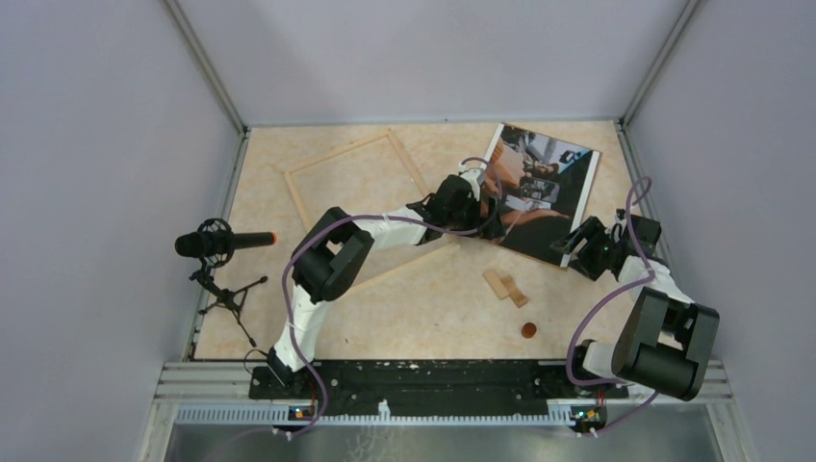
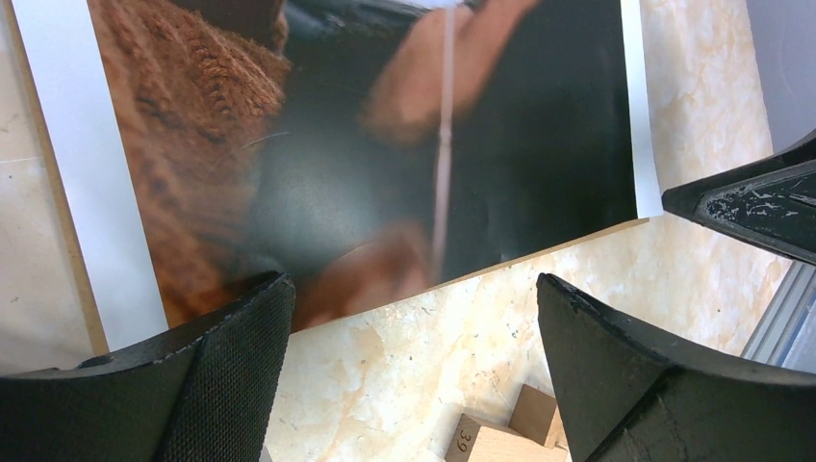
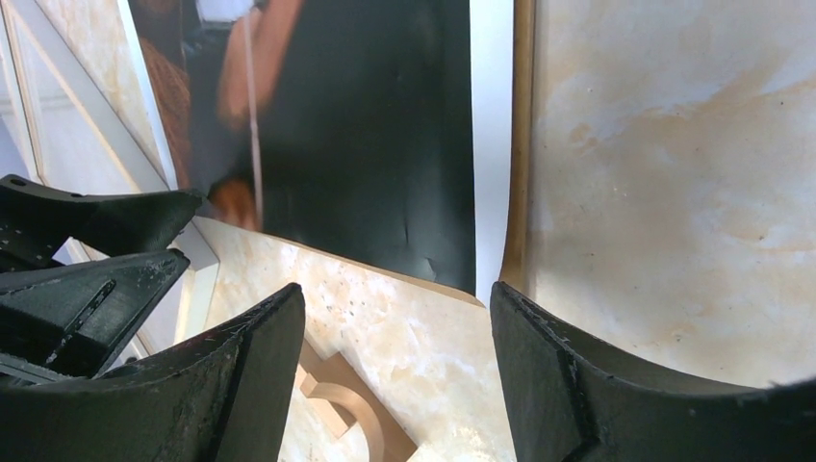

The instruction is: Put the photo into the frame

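The photo [image 1: 539, 188] lies picture side up by the far right corner of the table [image 1: 385, 308], turned askew to the table's edges. The frame [image 1: 337, 154] lies flat toward the far left corner, near the photo but apart from it, so the photo is not inside it. The left gripper [image 1: 471, 200] reaches across the frame's right end to the photo's left edge, its jaws spread wide and grasping nothing. The right gripper [image 1: 580, 245] sits at the photo's near right corner, jaws likewise released. Small wooden blocks [image 1: 505, 287] lie toward the near edge, with a brown disc [image 1: 527, 329] closer still. A microphone [image 1: 221, 243] stands by the left edge.
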Robot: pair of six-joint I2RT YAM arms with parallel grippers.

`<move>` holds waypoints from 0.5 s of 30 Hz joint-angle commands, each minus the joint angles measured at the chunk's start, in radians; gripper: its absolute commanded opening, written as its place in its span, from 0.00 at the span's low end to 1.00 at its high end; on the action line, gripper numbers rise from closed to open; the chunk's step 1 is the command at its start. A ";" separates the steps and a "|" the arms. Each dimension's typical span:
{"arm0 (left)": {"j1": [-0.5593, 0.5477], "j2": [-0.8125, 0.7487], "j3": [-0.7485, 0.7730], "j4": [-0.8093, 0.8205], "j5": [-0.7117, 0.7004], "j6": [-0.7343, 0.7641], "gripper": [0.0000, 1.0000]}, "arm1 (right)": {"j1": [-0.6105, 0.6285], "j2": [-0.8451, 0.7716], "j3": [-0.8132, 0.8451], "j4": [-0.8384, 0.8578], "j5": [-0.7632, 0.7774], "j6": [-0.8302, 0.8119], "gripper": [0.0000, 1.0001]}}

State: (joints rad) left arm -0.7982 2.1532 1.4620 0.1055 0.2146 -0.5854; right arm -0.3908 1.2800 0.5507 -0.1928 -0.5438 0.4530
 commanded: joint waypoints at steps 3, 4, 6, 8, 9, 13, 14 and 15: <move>0.002 0.009 -0.018 -0.007 -0.008 -0.007 0.99 | -0.005 0.027 -0.003 0.093 -0.017 0.031 0.70; 0.002 0.008 -0.018 -0.007 -0.007 -0.007 0.99 | -0.004 0.033 -0.011 0.112 -0.018 0.042 0.70; 0.002 0.008 -0.018 -0.007 -0.006 -0.005 0.99 | -0.004 0.046 -0.023 0.144 -0.018 0.063 0.70; 0.002 0.007 -0.017 -0.007 -0.008 -0.002 0.99 | -0.005 0.054 -0.036 0.174 -0.018 0.081 0.70; 0.001 0.006 -0.018 -0.009 -0.010 0.000 0.99 | -0.005 0.058 -0.040 0.184 -0.016 0.087 0.70; 0.003 0.002 -0.017 -0.014 -0.016 0.010 0.99 | -0.004 0.045 -0.054 0.199 0.011 0.106 0.70; 0.003 0.003 -0.017 -0.015 -0.017 0.011 0.99 | -0.004 0.034 -0.063 0.217 0.016 0.111 0.70; 0.003 0.003 -0.018 -0.015 -0.018 0.013 0.99 | -0.003 0.031 -0.064 0.219 0.019 0.112 0.70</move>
State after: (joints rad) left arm -0.7982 2.1532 1.4620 0.1051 0.2108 -0.5816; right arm -0.3912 1.3281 0.5095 -0.0498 -0.5385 0.5362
